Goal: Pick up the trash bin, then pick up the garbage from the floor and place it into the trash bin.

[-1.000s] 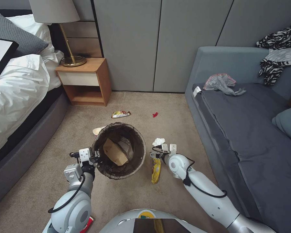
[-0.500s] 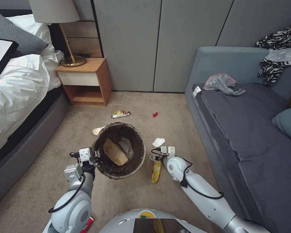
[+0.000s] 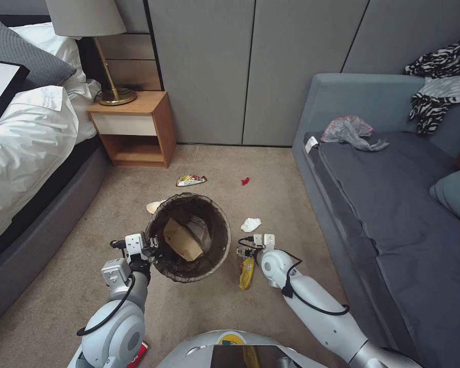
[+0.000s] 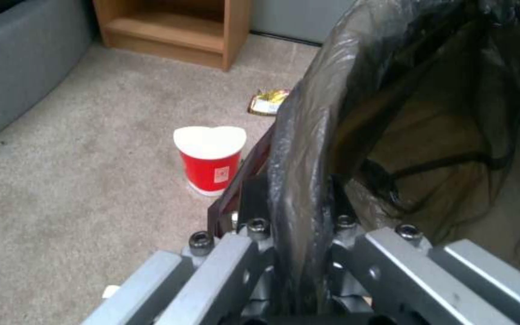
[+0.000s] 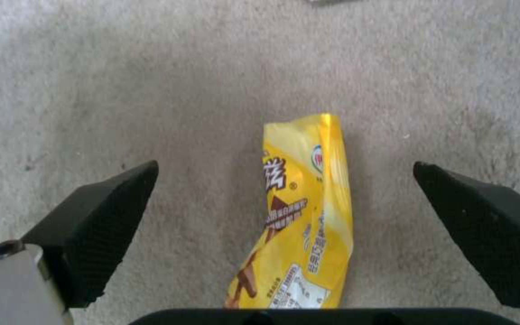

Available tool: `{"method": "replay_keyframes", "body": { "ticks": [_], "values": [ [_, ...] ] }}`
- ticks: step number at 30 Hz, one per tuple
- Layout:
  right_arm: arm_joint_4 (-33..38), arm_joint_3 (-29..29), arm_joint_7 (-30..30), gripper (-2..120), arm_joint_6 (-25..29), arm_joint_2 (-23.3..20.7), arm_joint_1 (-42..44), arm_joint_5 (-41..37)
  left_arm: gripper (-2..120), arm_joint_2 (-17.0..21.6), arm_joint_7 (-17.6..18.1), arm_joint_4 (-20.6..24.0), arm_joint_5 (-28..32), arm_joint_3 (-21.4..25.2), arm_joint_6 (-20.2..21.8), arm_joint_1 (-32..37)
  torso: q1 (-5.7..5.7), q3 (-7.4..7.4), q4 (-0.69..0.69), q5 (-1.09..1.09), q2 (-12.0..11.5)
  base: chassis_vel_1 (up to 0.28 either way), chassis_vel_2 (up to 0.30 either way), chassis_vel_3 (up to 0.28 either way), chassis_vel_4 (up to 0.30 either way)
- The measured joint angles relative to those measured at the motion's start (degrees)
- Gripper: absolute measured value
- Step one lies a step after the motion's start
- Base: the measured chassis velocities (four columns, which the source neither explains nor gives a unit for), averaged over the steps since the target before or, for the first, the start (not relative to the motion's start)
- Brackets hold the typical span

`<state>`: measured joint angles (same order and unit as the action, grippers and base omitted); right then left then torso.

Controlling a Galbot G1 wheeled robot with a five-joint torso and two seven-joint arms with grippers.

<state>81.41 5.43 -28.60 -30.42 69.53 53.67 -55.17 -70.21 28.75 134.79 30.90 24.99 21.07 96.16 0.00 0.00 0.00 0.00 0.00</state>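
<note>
Head view, left to right: we see the left gripper (image 3: 151, 250) pinching the trash bin (image 3: 188, 237) by its lined rim, a tan paper piece (image 3: 181, 240) inside. A red noodle cup (image 4: 210, 160) stands just beside the bin. Right gripper (image 5: 284, 225) hangs low with fingers spread wide either side of the yellow wrapper (image 5: 299, 216), not touching. White tissue (image 3: 250, 224) lies nearby; open carpet (image 3: 214, 306) around, sofa (image 3: 393, 214) to the right.

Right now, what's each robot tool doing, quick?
Left tool: shut on the trash bin rim.
Right tool: open, empty, above the yellow wrapper.
</note>
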Motion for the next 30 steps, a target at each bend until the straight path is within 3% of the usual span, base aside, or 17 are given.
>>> {"method": "replay_keyframes", "body": {
  "ticks": [30],
  "values": [
    [-4.92, 1.1, -1.49, 100, -0.5, 2.32, -0.4, 2.2, 0, 0.39, 0.06, 0.15, 0.41, 0.03, 0.0, -0.36, 0.0, 0.0, 0.0, 0.0, 0.0, 0.0, 0.0, 0.0, 0.0]
  ]
}}
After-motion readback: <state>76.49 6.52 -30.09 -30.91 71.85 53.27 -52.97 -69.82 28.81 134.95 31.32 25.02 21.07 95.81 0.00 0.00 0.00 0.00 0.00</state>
